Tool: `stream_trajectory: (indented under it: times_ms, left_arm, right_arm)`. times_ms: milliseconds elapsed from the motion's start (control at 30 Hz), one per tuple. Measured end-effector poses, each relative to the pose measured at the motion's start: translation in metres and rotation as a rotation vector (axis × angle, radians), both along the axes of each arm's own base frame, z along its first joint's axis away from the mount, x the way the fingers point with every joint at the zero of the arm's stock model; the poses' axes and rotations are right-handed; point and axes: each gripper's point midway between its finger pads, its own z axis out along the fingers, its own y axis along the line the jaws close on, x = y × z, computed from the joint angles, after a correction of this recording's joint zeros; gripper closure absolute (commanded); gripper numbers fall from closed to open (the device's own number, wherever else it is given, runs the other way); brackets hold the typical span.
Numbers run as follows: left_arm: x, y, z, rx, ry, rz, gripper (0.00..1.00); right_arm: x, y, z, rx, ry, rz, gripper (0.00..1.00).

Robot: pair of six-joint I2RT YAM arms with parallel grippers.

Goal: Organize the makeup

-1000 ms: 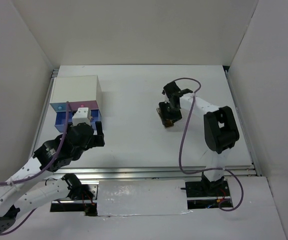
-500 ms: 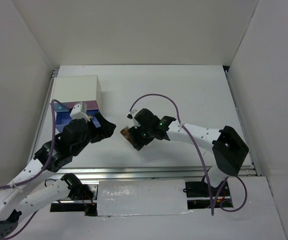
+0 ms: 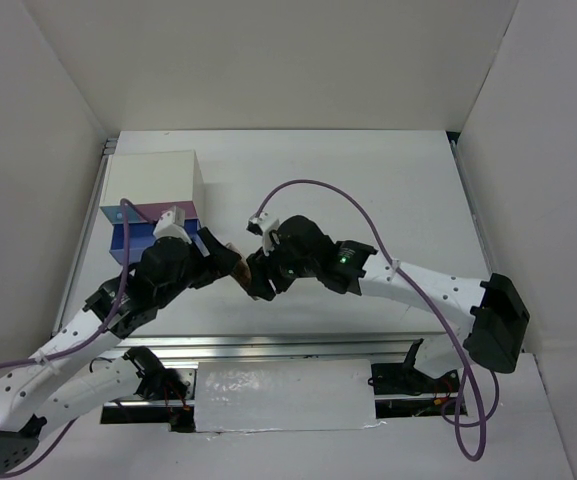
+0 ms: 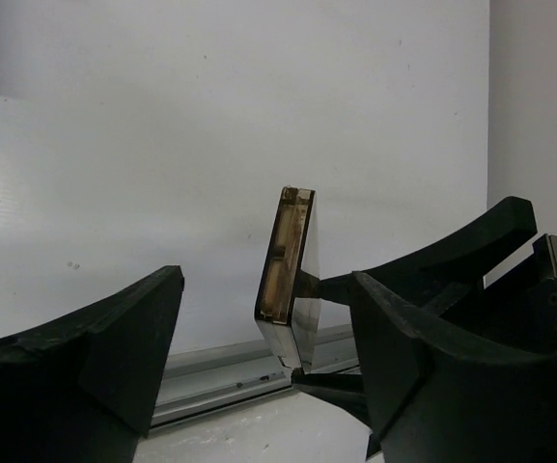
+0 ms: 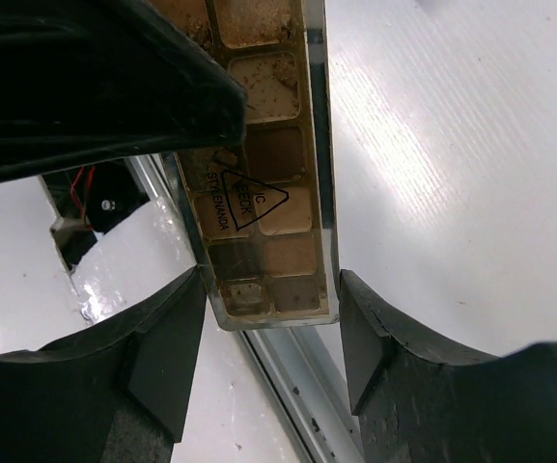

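A brown eyeshadow palette is held off the table at centre-left, standing on edge. My right gripper is shut on it. The right wrist view shows the palette with its pans facing the camera, pinched across its width by the right gripper. My left gripper has come up from the left. Seen from the left wrist, the palette stands edge-on between the open jaws of the left gripper, with a gap on each side. No other makeup is in view.
A white box with a pink drawer and a blue drawer pulled out stands at the back left, just behind the left arm. An aluminium rail runs along the table's near edge. White walls enclose three sides.
The right arm carried the palette from mid-right to centre-left. The left arm swung away from the drawers to meet it, and its jaws have narrowed slightly around the palette.
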Motion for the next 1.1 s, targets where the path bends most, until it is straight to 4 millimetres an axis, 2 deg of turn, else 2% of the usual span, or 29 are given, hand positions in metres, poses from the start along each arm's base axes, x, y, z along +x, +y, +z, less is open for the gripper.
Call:
stream_trajectory:
  times_ms: [33, 100, 133, 167, 200, 267, 300, 333, 367, 400, 433, 533, 633, 833, 933, 1033, 1100]
  left_arm:
    - [0.000, -0.001, -0.001, -0.001, 0.004, -0.003, 0.31]
    - [0.000, -0.003, -0.001, -0.010, 0.011, -0.003, 0.41]
    - [0.000, -0.004, -0.001, -0.014, 0.013, -0.006, 0.54]
    - [0.001, -0.005, -0.001, -0.019, 0.013, -0.007, 0.61]
    - [0.001, -0.007, 0.000, -0.025, 0.011, -0.010, 0.74]
    - [0.002, -0.012, 0.006, -0.054, -0.002, -0.025, 0.86]
    - [0.003, -0.014, 0.008, -0.053, -0.011, -0.032, 0.97]
    - [0.003, -0.014, 0.009, -0.056, -0.011, -0.031, 0.98]
    - [0.003, -0.014, 0.009, -0.056, -0.011, -0.031, 0.98]
    - [0.004, -0.014, 0.009, -0.056, -0.012, -0.030, 1.00]
    - [0.004, -0.014, 0.009, -0.056, -0.013, -0.029, 1.00]
    - [0.010, -0.003, 0.005, -0.020, -0.016, 0.029, 1.00]
    - [0.017, 0.024, 0.000, 0.029, -0.005, 0.148, 1.00]
    - [0.031, 0.109, 0.020, -0.007, -0.054, 0.529, 0.97]
    - [0.039, 0.146, 0.026, -0.035, -0.066, 0.691, 0.98]
    - [0.059, 0.169, 0.012, -0.090, -0.002, 0.764, 1.00]
    - [0.081, 0.194, -0.009, -0.172, 0.050, 0.818, 1.00]
  right_arm:
    - [-0.001, 0.001, 0.001, 0.006, -0.001, 0.004, 1.00]
    - [-0.002, 0.002, 0.003, 0.016, -0.001, 0.011, 1.00]
    - [-0.002, 0.003, 0.005, 0.024, -0.002, 0.016, 1.00]
    - [-0.002, 0.003, 0.006, 0.031, -0.005, 0.018, 1.00]
    - [-0.003, 0.003, 0.006, 0.033, -0.005, 0.020, 1.00]
    - [-0.004, 0.002, 0.006, 0.035, -0.002, 0.022, 1.00]
    - [-0.005, 0.002, 0.006, 0.037, 0.000, 0.024, 0.97]
    - [-0.005, 0.002, 0.007, 0.039, -0.001, 0.023, 0.93]
    - [-0.004, 0.002, 0.008, 0.039, -0.004, 0.022, 0.80]
    - [-0.004, 0.001, 0.008, 0.040, -0.004, 0.021, 0.38]
    - [-0.004, 0.001, 0.007, 0.041, -0.005, 0.018, 0.02]
    - [0.000, -0.003, 0.005, 0.055, -0.025, -0.023, 0.00]
    - [0.010, -0.019, 0.003, 0.060, -0.046, -0.130, 0.00]
    - [0.041, -0.068, 0.022, 0.117, -0.111, -0.396, 0.00]
    - [0.043, -0.082, 0.032, 0.150, -0.134, -0.450, 0.00]
    - [0.039, -0.090, 0.034, 0.168, -0.140, -0.460, 0.00]
    - [0.035, -0.094, 0.033, 0.172, -0.141, -0.461, 0.00]
